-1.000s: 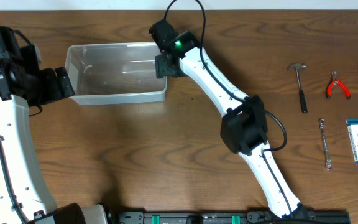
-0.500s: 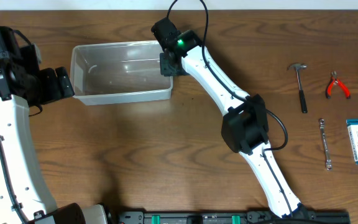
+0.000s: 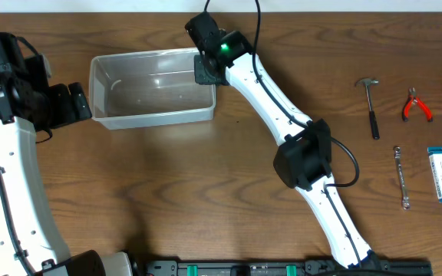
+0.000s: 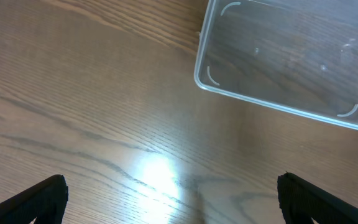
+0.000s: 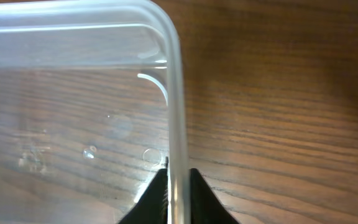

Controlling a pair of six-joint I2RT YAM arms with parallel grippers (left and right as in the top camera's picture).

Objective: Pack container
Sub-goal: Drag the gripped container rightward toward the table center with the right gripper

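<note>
Right claw is clamped on the thin end wall of the clear container at the worktop's far left; dragging could slip that slick rim free. Left claw is spread apart.

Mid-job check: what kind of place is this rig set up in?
Probably a workshop or lab bench: a wooden table, a hammer and pliers laid out, and a clear container for packing.

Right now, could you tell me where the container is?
In the overhead view the container sits left of centre near the far edge, between the left gripper and the right gripper, which pinches its right rim.
</note>
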